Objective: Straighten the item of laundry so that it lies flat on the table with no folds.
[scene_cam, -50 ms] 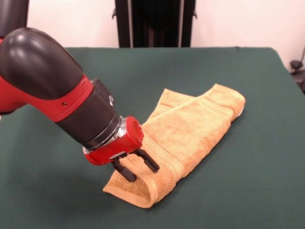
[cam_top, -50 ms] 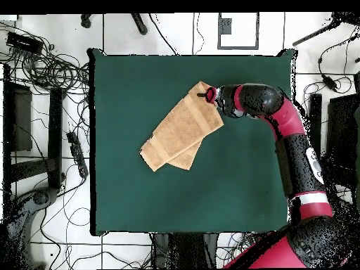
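The orange-tan towel (scene_cam, -50 ms: 186,138) lies folded on the dark green table (scene_cam, -50 ms: 248,181), a long doubled strip running on a diagonal. In the front view it stretches from its near end at about seven o'clock of the table's middle up to a far end at about two o'clock, where a second layer peeks out beside the top one. The overhead view shows the same strip (cam_top, -50 ms: 181,135) a little above the table's (cam_top, -50 ms: 126,204) centre, with a lower layer jutting out at five o'clock of the top fold. The red and black arm (scene_cam, -50 ms: 52,90) reaches in from nine o'clock in the front view, and the gripper (scene_cam, -50 ms: 136,166) sits at the towel's near end, its two dark fingers (scene_cam, -50 ms: 148,161) spread, one on each side of a raised curl of the hem. They seem to straddle the fold rather than squeeze it, though contact is hard to judge here. In the overhead view the gripper (cam_top, -50 ms: 208,93) meets the towel's corner at one o'clock.
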Tool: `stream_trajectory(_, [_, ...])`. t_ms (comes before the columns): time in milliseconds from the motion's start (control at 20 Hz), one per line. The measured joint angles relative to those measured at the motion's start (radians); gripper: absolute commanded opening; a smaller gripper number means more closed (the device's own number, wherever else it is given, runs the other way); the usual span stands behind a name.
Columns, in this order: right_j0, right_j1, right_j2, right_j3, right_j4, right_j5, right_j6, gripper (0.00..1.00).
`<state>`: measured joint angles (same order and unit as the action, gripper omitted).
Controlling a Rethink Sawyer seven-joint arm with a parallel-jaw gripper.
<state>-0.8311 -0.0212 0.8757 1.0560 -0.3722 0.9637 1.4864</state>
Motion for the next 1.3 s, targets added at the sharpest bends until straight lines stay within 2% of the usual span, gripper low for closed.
stream_trajectory(1300, [-0.023,0.080,0.082,-0.016,0.010,-0.012,0.000,1.00])
